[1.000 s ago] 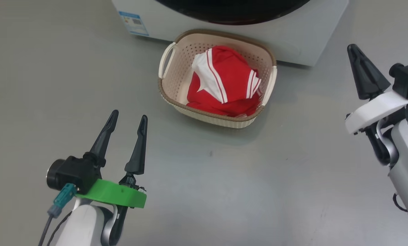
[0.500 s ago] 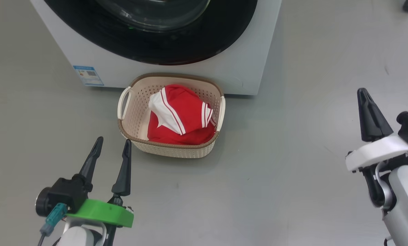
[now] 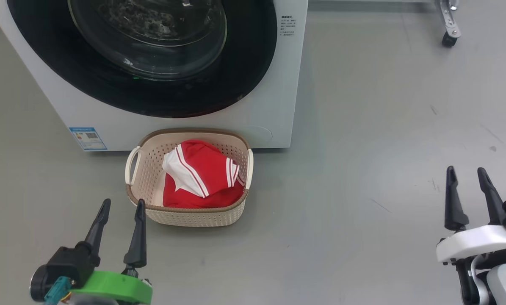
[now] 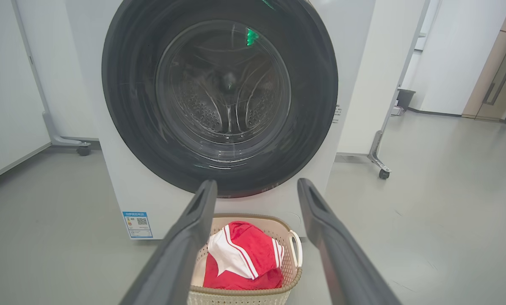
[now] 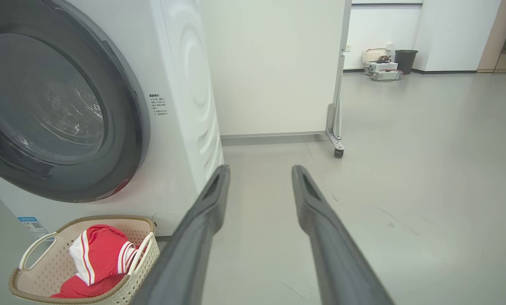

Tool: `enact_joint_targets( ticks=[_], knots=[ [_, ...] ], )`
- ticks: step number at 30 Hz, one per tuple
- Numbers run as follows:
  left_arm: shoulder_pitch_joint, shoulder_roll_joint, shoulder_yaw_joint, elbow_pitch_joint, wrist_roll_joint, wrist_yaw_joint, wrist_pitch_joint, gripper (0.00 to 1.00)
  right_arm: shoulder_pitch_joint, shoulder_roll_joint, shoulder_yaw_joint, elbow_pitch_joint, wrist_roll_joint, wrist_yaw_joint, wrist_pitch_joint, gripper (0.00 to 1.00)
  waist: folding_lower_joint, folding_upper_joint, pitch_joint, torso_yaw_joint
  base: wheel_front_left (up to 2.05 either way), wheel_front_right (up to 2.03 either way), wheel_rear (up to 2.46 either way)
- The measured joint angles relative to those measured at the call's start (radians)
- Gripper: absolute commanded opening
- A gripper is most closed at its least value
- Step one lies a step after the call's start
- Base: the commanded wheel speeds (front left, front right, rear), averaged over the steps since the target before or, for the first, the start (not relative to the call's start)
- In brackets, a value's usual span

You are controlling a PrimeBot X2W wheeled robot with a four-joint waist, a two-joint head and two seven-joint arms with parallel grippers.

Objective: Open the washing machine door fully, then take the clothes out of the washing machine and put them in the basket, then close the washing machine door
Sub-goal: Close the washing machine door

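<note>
Where clothes (image 3: 206,188) lie, basket (image 3: 147,176) floor is hidden.

Grey floor (image 3: 363,127), wheeled white partition (image 5: 274,63), dark bin (image 5: 405,61)

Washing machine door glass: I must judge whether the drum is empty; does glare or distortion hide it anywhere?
Head view: pale reflections streak the washing machine door, drum unclear. Left wrist view: one green glint, drum holes readable. Right wrist view: oblique, hazy grey glass, washing machine edge bowed by the lens.
</note>
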Motion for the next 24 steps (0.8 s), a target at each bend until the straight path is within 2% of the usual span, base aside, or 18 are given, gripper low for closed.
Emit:
enact_joint_targets(
  ticks=[7, 24],
  knots=[
    [0.017, 0.001, -0.008, 0.006, 0.000, 0.000, 0.000, 1.00, 0.062, 0.009, -0.030, -0.059, -0.037, 0.000, 0.000, 1.00, 0.0000, 0.0000, -0.014, -0.024, 0.00, 0.00, 0.00],
    [0.017, 0.002, -0.007, -0.004, -0.026, 0.000, 0.000, 1.00, 0.139, 0.046, -0.071, -0.132, -0.078, 0.005, 0.000, 1.00, 0.0000, 0.0000, -0.006, -0.024, 0.00, 0.00, 0.00]
  ],
)
